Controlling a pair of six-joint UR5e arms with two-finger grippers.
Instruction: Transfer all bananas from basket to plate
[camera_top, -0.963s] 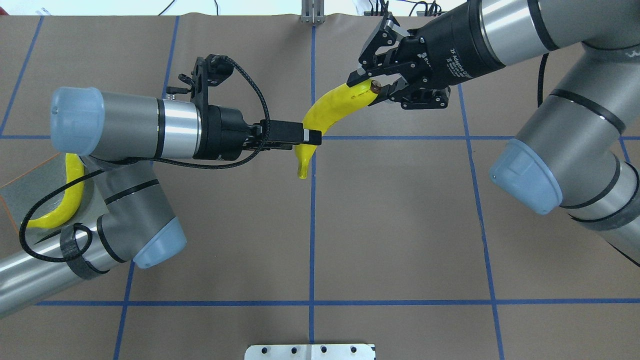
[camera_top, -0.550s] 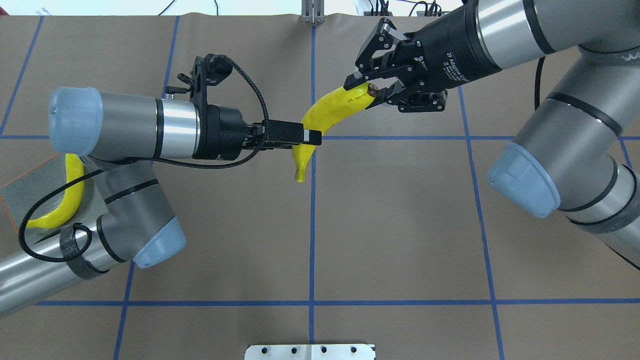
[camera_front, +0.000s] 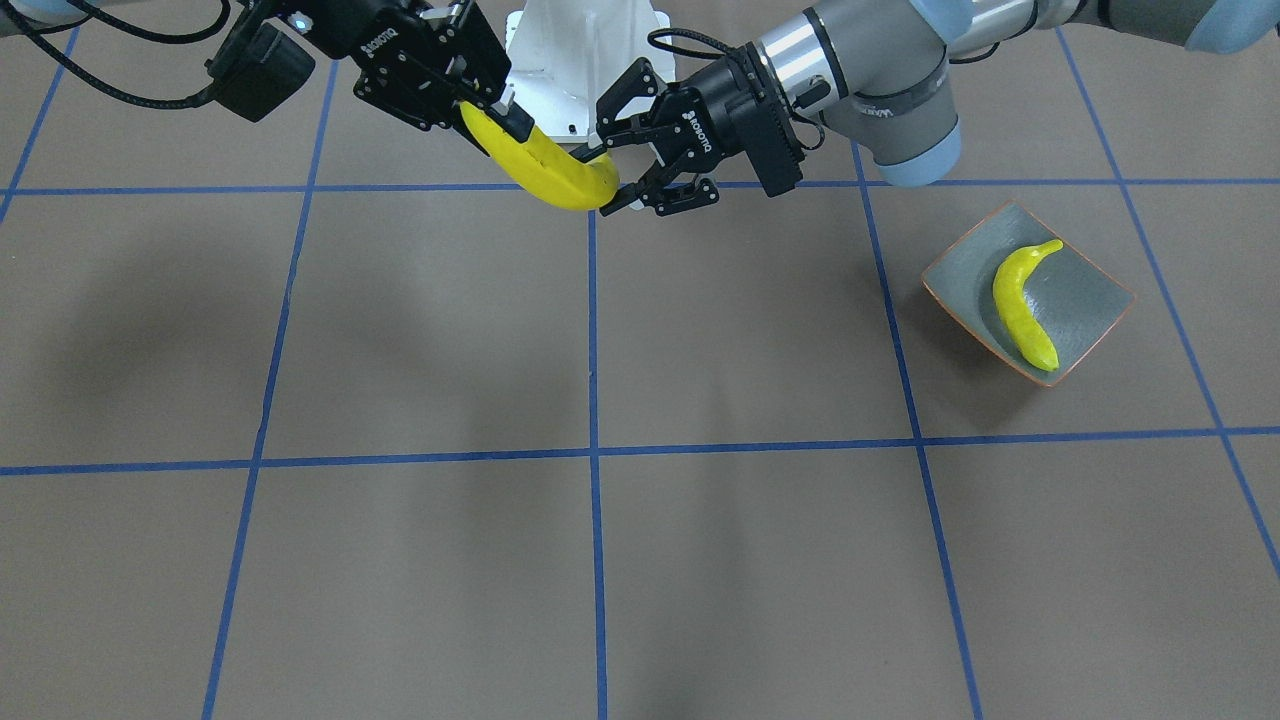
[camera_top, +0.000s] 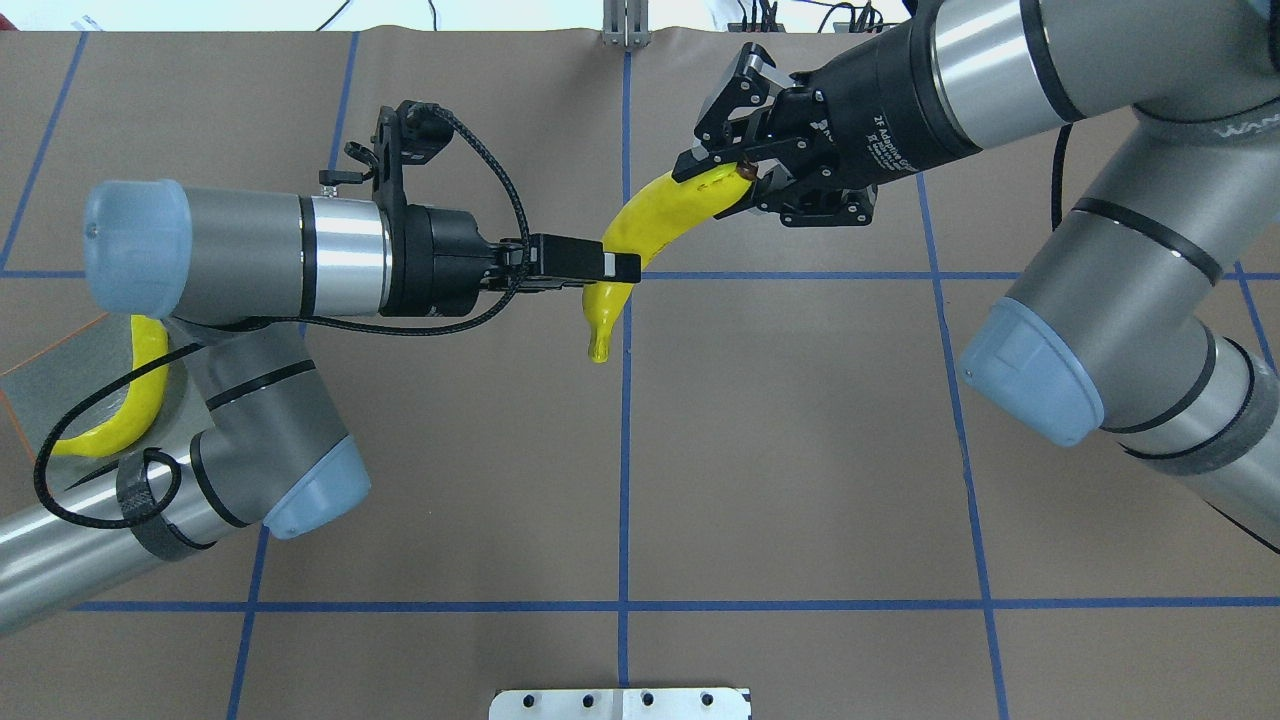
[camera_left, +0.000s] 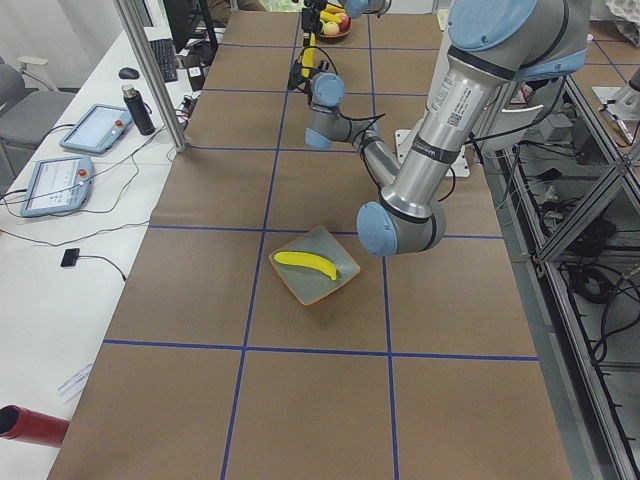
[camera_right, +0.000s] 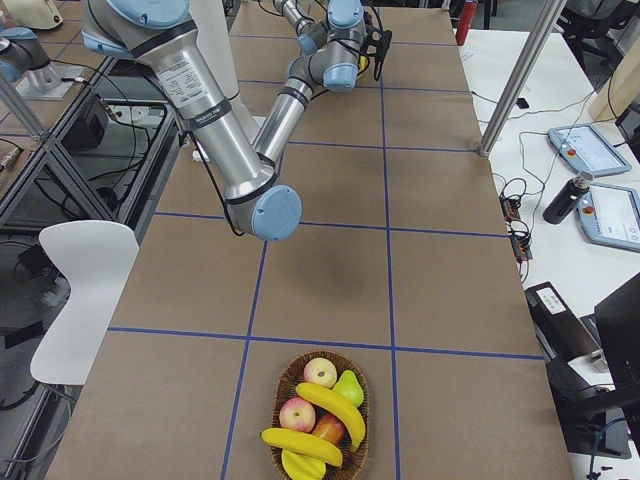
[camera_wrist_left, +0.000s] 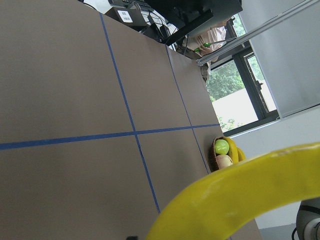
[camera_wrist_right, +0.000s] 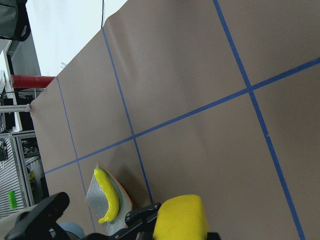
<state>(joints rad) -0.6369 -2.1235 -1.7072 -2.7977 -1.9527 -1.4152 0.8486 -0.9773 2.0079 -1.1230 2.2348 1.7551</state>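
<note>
A yellow banana (camera_top: 650, 215) hangs in the air above the table's middle, held at one end of its curve. My right gripper (camera_top: 722, 178) is shut on its dark-tipped end, and my left gripper (camera_top: 612, 270) is closing on its lower half. From the front the same banana (camera_front: 545, 165) spans the right gripper (camera_front: 495, 115) and the left gripper (camera_front: 608, 180). The grey-green plate (camera_front: 1100, 290) bears one banana (camera_front: 1022, 305). The basket (camera_right: 283, 385) at the far right end holds bananas (camera_right: 330, 402).
Apples (camera_right: 320, 372) and a green pear (camera_right: 348, 388) share the basket. My left arm's elbow (camera_top: 300, 480) covers part of the plate (camera_top: 40, 370) in the overhead view. A metal bracket (camera_top: 620, 703) sits at the near table edge.
Both arms have drifted a little to the overhead view's left, and the banana has gone with them. The right gripper's fingers sit slightly further along the banana's end.
</note>
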